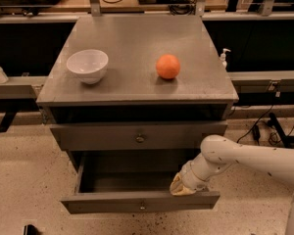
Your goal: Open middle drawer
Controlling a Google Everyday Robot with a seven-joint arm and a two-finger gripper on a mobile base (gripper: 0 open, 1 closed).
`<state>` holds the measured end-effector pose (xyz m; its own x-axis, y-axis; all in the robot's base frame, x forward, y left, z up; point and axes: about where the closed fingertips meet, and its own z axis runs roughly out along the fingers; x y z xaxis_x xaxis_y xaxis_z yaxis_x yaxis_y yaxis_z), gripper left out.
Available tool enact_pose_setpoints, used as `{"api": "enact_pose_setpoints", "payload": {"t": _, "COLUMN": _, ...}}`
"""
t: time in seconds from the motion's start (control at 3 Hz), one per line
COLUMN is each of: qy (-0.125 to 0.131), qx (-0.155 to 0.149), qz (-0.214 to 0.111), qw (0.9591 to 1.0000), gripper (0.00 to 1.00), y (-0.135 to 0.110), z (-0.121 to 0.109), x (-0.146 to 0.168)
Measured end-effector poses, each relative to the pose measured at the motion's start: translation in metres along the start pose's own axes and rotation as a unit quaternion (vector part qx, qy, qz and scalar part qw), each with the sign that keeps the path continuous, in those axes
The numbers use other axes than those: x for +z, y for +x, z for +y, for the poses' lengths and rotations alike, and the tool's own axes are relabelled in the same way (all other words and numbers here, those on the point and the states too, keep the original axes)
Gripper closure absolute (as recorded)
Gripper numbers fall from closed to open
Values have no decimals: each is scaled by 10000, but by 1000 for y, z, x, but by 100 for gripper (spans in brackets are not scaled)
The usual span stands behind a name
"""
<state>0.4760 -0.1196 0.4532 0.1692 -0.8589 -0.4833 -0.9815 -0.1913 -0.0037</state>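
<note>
The middle drawer (112, 203) is a wide grey drawer with a low front panel and a small round knob. It stands pulled out toward the camera, and its plain grey inside (127, 180) shows. My gripper (181, 186) is at the top edge of the drawer's front panel, right of the knob, at the end of the white arm (245, 160) that reaches in from the right.
The closed grey drawer (140, 138) sits above the open one. The cabinet top (132, 38) carries a white bowl (87, 65) and an orange (167, 66). A speckled floor surrounds the cabinet. Cables and a black stand (279, 126) lie at the right.
</note>
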Motion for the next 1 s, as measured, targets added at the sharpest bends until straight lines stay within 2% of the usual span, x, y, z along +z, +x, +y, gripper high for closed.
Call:
{"api": "enact_pose_setpoints", "payload": {"t": 0.33, "qy": -9, "qx": -97, "qz": 180, "qw": 9998, "gripper": 28, "y": -2, "z": -2, "x": -1}}
{"api": "enact_pose_setpoints", "payload": {"t": 0.67, "qy": 181, "qx": -87, "qz": 575, "qw": 9981, "gripper": 4, "y": -11, "z": -13, "x": -9}}
{"api": "enact_pose_setpoints", "payload": {"t": 1.0, "qy": 478, "qx": -14, "qz": 874, "qw": 9950, "gripper": 41, "y": -17, "z": -29, "x": -18}}
